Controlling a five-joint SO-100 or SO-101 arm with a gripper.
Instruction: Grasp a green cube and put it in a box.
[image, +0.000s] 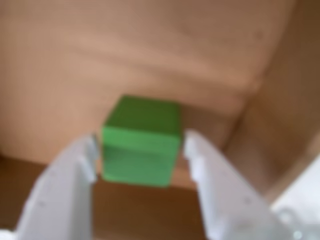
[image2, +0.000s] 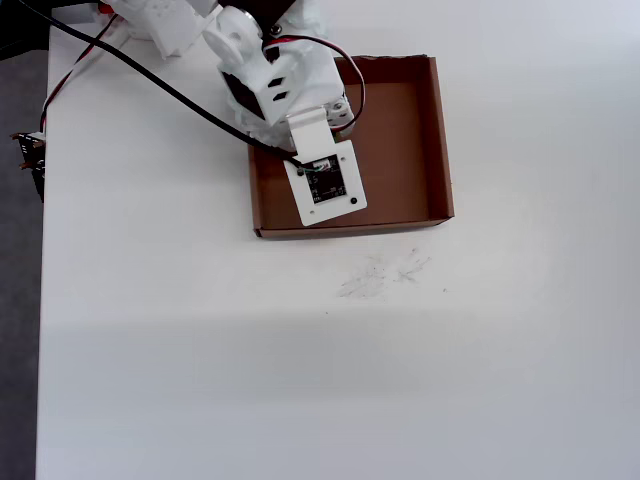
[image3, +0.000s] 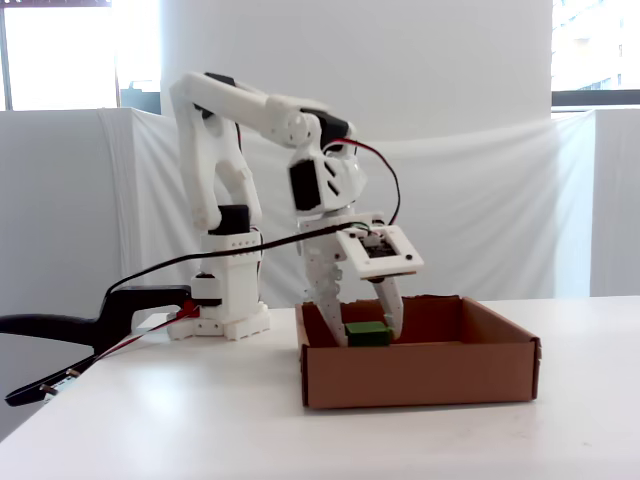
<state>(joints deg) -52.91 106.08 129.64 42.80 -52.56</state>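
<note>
- In the overhead view the green cube is hidden altogether: the arm (image2: 270, 80) and its white camera plate lie over the left part of the box (image2: 400, 150), covering whatever sits under them.
- The wrist view is soft and out of focus, so edges and fine surface marks are hard to make out; the lower parts of both fingers (image: 65, 190) are cut off at the bottom edge.
- In the fixed view the box's front wall hides the cube's underside, so I cannot tell whether it rests on the floor of the box or hangs just above it.
- The green cube (image: 141, 141) is bright green with plain matte faces (no markings visible), its top face lighter than the side toward the camera.
- The gripper (image: 141, 145) has one white finger at each side of the cube; a thin gap may show at each side in the blur, so whether it grips or has let go I cannot tell.
- In the fixed view the green cube (image3: 366, 333) sits between the fingertips inside the box (image3: 420, 375), at its left part, below the rim.
</note>
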